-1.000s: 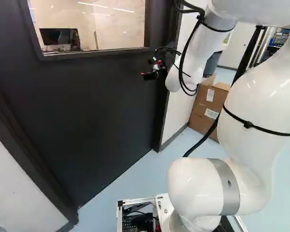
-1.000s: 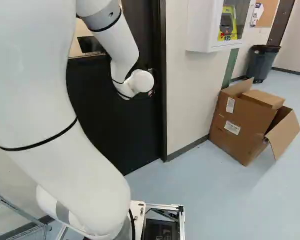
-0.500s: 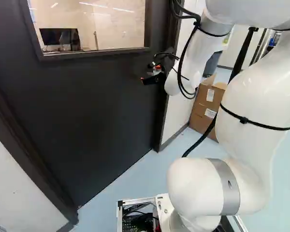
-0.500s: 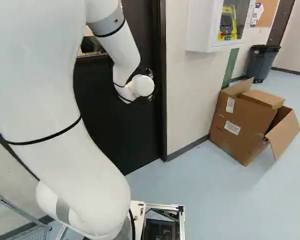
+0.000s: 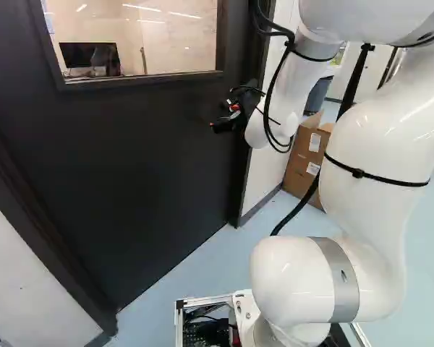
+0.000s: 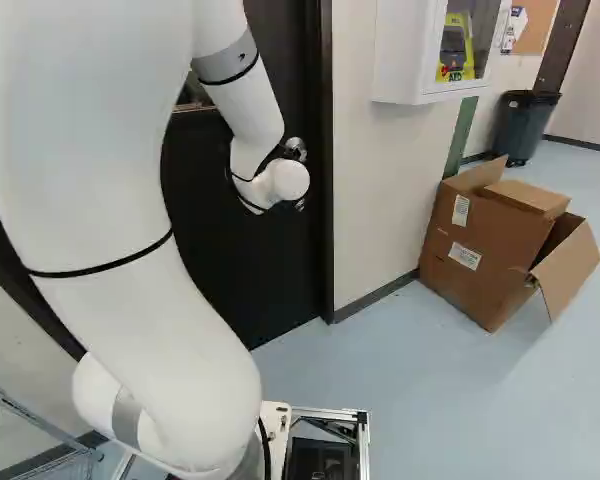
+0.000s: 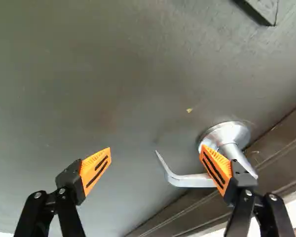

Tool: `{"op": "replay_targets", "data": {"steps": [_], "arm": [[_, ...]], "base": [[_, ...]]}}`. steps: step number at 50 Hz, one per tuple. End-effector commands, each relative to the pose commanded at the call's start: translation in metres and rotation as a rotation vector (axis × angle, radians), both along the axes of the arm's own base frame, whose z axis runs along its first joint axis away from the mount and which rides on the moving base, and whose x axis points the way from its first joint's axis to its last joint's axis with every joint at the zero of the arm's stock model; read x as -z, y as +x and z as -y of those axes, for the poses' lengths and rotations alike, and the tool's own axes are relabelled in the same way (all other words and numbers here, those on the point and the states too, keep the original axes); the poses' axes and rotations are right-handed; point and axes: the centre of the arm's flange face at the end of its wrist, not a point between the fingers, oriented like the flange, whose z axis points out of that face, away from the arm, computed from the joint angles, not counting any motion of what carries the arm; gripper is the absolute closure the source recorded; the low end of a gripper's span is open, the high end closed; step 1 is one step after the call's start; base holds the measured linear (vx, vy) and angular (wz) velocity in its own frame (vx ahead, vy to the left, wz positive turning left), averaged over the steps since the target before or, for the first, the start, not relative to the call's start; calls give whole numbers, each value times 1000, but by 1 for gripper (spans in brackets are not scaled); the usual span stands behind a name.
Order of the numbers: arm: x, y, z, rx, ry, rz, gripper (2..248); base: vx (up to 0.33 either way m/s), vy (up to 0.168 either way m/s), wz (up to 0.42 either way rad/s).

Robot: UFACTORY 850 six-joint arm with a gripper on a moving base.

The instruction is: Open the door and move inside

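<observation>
Left base view, left to right: pale wall (image 5: pixel 29 282) first, then dark door (image 5: pixel 145 166), which stands closed in its frame. Window (image 5: pixel 159 40) set in its upper part; through it, a dark monitor (image 5: pixel 79 55). Gripper (image 5: pixel 220 124) close to the door's face, near the edge away from that wall. White arm (image 5: pixel 365 152) rises right of the middle, black cables strapped along it. Brown boxes (image 5: pixel 307 155) show between arm and door frame, white labels on them.

Right base view: arm at the left, its far end in front of the door. Next, pale wall with white cabinet (image 6: pixel 410 50); yellow device (image 6: pixel 456 48) behind its pane carries lettering. Two labels on the boxes on the floor below: upper label (image 6: pixel 460 210) and lower label (image 6: pixel 465 256), both white with small dark print. Farther back, papers (image 6: pixel 515 25) on a board and a grey bin (image 6: pixel 525 125).

Wrist view: gripper (image 7: pixel 156 149) wide, orange pads (image 7: pixel 95 170) well apart. Metal door handle (image 7: pixel 187 180) is mounted on the door near the frame; its bent free end reaches into the space between the fingers, while one finger overlaps its round mount (image 7: pixel 229 131). Contact there: cannot tell. No grip on the handle.
</observation>
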Motion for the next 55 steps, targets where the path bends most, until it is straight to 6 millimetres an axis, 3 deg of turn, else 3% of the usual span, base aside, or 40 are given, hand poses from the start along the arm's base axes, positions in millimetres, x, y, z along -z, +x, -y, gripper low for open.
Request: {"op": "replay_targets", "data": {"steps": [55], "arm": [[63,9,-6,-15,21,-126,3]], "base": [[0,0,0]]}}
